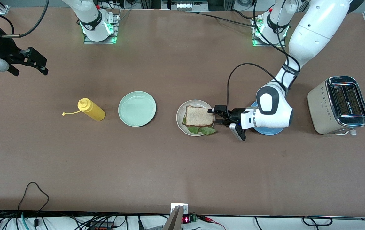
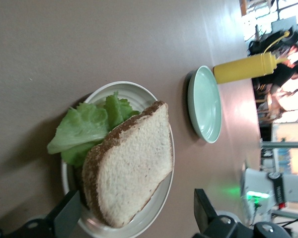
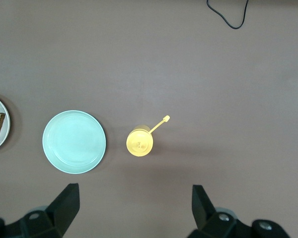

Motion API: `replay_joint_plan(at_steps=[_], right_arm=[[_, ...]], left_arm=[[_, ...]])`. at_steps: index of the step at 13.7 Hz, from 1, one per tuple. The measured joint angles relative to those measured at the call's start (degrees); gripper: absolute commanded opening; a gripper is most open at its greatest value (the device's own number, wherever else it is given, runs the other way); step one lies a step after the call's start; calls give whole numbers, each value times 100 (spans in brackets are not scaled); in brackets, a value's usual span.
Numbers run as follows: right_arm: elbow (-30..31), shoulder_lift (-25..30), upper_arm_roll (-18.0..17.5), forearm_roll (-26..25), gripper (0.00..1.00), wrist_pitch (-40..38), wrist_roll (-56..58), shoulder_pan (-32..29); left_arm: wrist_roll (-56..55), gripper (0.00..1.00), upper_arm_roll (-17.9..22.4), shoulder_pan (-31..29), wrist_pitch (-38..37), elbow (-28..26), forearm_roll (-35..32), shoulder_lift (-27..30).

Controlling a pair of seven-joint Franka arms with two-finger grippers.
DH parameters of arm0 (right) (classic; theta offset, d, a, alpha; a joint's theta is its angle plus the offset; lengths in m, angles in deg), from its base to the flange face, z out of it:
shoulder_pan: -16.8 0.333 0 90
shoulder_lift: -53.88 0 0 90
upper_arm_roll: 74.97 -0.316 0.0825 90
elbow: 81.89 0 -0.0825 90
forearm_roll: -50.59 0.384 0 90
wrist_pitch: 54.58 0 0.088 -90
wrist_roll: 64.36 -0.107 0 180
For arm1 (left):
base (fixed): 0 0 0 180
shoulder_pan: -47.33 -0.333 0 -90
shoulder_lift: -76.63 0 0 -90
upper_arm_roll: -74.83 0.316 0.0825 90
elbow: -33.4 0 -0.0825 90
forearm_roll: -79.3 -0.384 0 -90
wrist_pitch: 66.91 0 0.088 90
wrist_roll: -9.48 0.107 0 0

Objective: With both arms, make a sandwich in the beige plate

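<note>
The sandwich (image 1: 199, 116) lies on the beige plate (image 1: 180, 112): a toast slice on top, green lettuce (image 1: 205, 130) sticking out at the edge nearer the front camera. My left gripper (image 1: 213, 115) is open at the plate's rim toward the left arm's end. In the left wrist view its fingers (image 2: 68, 214) stand apart on either side of the top slice (image 2: 131, 163), clear of it, with lettuce (image 2: 87, 129) and plate rim (image 2: 124, 88) showing. My right gripper (image 1: 40, 65) waits open, high over the right arm's end of the table, nothing between its fingers (image 3: 67, 203).
A mint green plate (image 1: 137, 108) and a yellow squeeze bottle (image 1: 92, 110) stand toward the right arm's end. A blue plate (image 1: 267, 131) lies under the left wrist. A toaster (image 1: 337, 105) stands at the left arm's end.
</note>
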Motion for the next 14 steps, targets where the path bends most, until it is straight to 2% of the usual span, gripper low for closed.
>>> replay_joint_plan(at_steps=[4, 7, 12, 14], right_arm=[[0, 4, -4, 0, 100, 3, 0, 0], [0, 21, 5, 0, 100, 3, 32, -4], [0, 51, 32, 0, 100, 3, 87, -14], [0, 51, 32, 0, 100, 3, 90, -14]], left_arm=[[-104, 100, 26, -74, -8, 5, -685, 352], [-824, 100, 43, -119, -163, 16, -1741, 677], [-2509, 100, 62, -290, -1462, 430, -4049, 1276], [-3107, 100, 61, -290, -2027, 659, -4772, 1454]])
